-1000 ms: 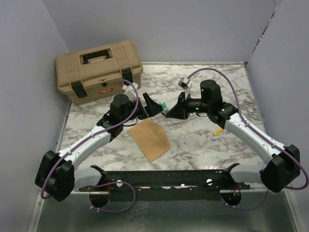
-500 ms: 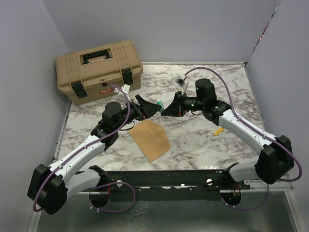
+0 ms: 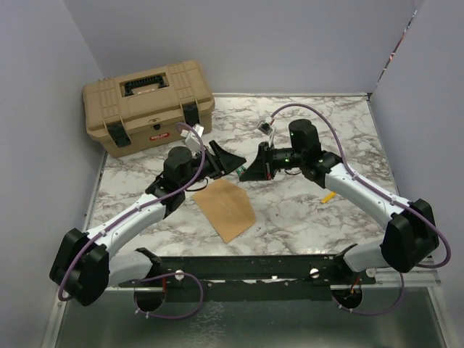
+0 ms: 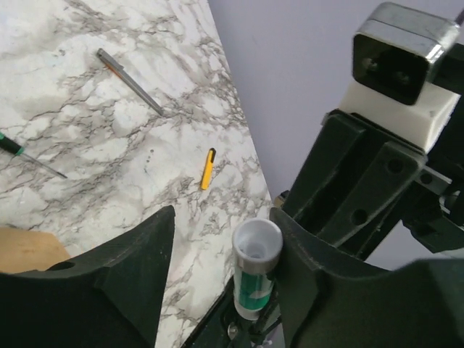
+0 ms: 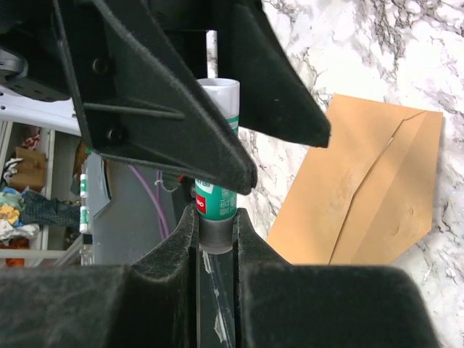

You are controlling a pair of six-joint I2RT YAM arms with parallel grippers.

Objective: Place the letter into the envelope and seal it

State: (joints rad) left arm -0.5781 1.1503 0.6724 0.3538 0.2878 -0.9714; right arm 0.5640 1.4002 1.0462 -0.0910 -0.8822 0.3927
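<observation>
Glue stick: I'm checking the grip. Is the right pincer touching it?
Touching. In the right wrist view, the right pincer presses both sides of the glue stick at its dark end.

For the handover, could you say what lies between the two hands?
A green-white tube, held by the right hand, sits between the fingers of the left hand; both wrist views show it.

A robotics lab cell: lavender-grey partition walls (image 3: 254,43) box in a marble-patterned tabletop (image 3: 304,210). A tan plastic tool case (image 3: 148,105) sits at ten o'clock, a black metal mounting rail (image 3: 246,267) at six.
</observation>
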